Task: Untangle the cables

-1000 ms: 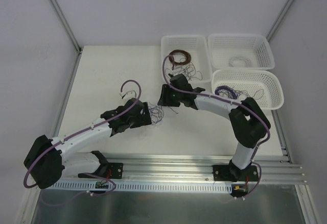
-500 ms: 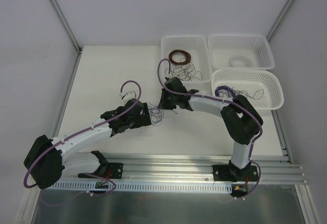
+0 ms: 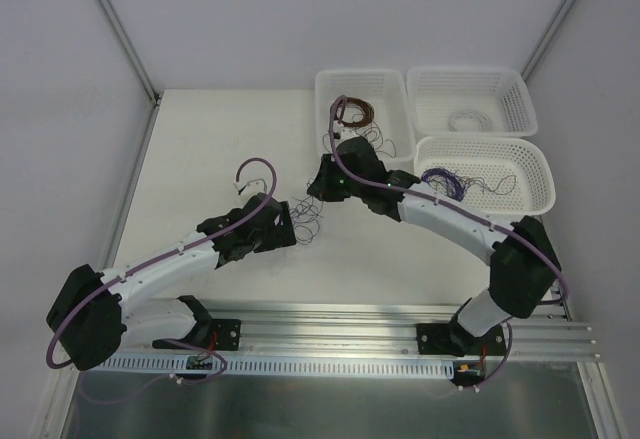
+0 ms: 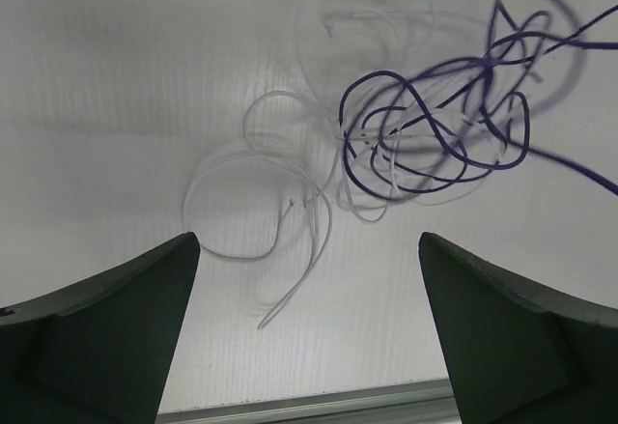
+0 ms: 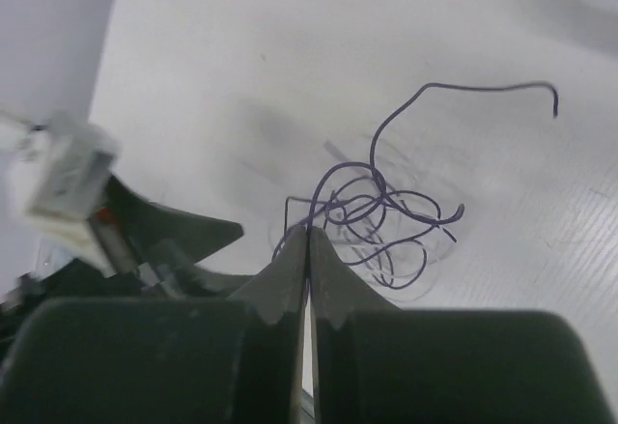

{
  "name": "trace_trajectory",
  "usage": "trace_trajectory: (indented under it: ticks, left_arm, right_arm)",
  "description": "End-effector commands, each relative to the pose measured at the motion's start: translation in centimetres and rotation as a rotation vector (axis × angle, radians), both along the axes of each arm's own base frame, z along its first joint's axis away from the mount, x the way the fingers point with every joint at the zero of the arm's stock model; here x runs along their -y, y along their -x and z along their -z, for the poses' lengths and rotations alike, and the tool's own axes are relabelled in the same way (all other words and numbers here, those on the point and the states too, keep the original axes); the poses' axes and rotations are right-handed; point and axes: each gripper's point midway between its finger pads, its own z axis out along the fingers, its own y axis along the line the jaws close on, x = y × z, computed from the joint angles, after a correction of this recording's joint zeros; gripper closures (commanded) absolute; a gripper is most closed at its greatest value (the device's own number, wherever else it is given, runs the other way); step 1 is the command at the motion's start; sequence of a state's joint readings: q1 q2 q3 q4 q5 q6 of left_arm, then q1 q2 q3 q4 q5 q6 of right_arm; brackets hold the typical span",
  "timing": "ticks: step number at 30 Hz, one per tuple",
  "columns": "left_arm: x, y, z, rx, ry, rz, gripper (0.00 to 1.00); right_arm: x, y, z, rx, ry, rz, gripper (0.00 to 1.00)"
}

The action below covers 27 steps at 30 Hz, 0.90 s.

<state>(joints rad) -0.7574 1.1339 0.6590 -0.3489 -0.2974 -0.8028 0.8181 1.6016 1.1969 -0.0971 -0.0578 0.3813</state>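
Your right gripper [image 5: 307,233] has its fingers pressed together, and a purple strand of the cables [image 5: 372,221] runs straight into the tips, so it looks pinched. The rest of the bundle lies just beyond those tips on the table [image 5: 193,76]. Your left gripper [image 4: 307,242] is spread wide with nothing between its fingers. The cables [image 4: 435,134] sit ahead of it, off toward its right finger.

The grip is on one very thin strand at the very tips, so a quick pull could let it slip out. With nothing pinning the bundle, pulling may drag the whole knot along or tighten it instead of opening it. The white wire [image 4: 251,202] loops through the purple strands just ahead of the left gripper and is likely to come along too.
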Motion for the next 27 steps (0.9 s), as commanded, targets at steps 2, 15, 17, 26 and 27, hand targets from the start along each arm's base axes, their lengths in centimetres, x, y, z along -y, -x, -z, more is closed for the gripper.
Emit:
trace_trajectory:
  ticks: [2, 15, 17, 26, 27]
  left_arm:
    - [0.3, -0.4, -0.8, 0.02, 0.02, 0.003, 0.01]
    - [0.5, -0.3, -3.4, 0.101, 0.097, 0.035, 0.01]
    - [0.5, -0.1, -3.9, 0.117, 0.115, 0.04, 0.01]
    - [2.4, -0.5, -6.4, 0.17, 0.21, 0.096, 0.03]
    - [3.1, -0.8, -7.3, 0.183, 0.24, 0.112, 0.03]
  right_arm:
    - [0.5, 1.0, -9.4, 0.2, -0.077, -0.039, 0.99]
    - [2.2, 3.1, -8.8, 0.208, 0.017, -0.077, 0.99]
    - [2.4, 3.5, -7.1, 0.177, 0.046, -0.088, 0.99]
    - [3.6, 5.7, -7.6, 0.23, 0.092, -0.227, 0.99]
    - [3.8, 5.8, -7.5, 0.232, 0.098, -0.231, 0.99]
